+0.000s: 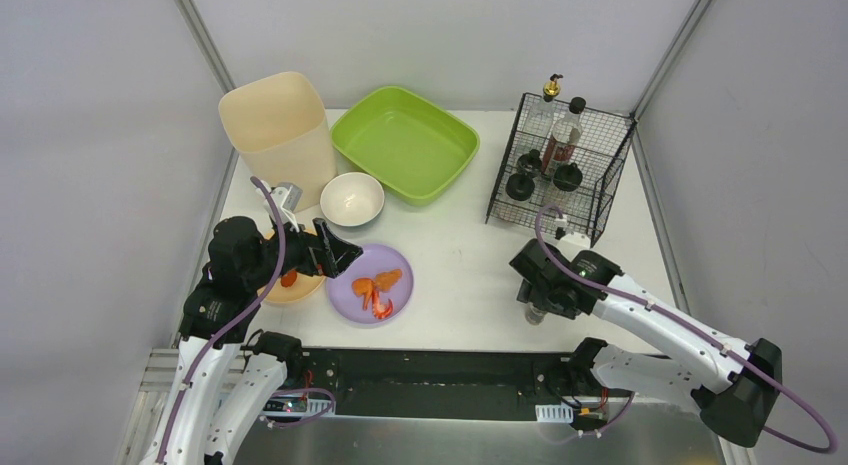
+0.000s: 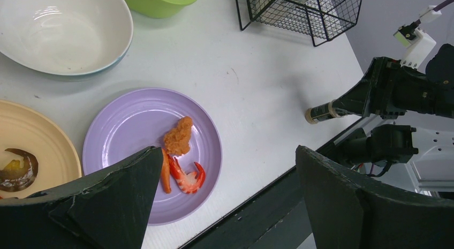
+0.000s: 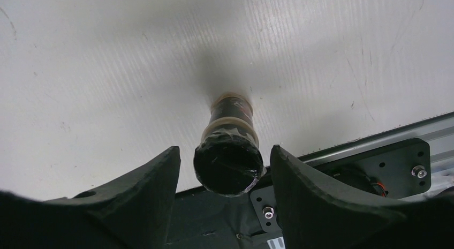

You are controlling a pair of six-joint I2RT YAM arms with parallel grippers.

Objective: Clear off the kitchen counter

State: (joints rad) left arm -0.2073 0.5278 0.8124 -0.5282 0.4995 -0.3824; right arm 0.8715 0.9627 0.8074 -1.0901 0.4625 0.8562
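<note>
The white kitchen counter (image 1: 460,265) holds a purple plate (image 1: 398,303) with a shrimp and two fried pieces. A tan plate (image 2: 37,147) with food scraps lies left of it. My left gripper (image 2: 227,152) is open and empty, hovering by the purple plate's back-left edge. A small dark bottle (image 3: 230,163) with a black cap stands near the counter's front edge. My right gripper (image 3: 225,150) is open around it, with a gap on each side. It sits above the bottle in the top view (image 1: 533,303).
A white bowl (image 1: 352,198) sits behind the plates. A green tray (image 1: 405,145) and a tall beige bin (image 1: 275,125) stand at the back. A black wire rack (image 1: 560,165) with several bottles stands at the back right. Grey framing edges the counter.
</note>
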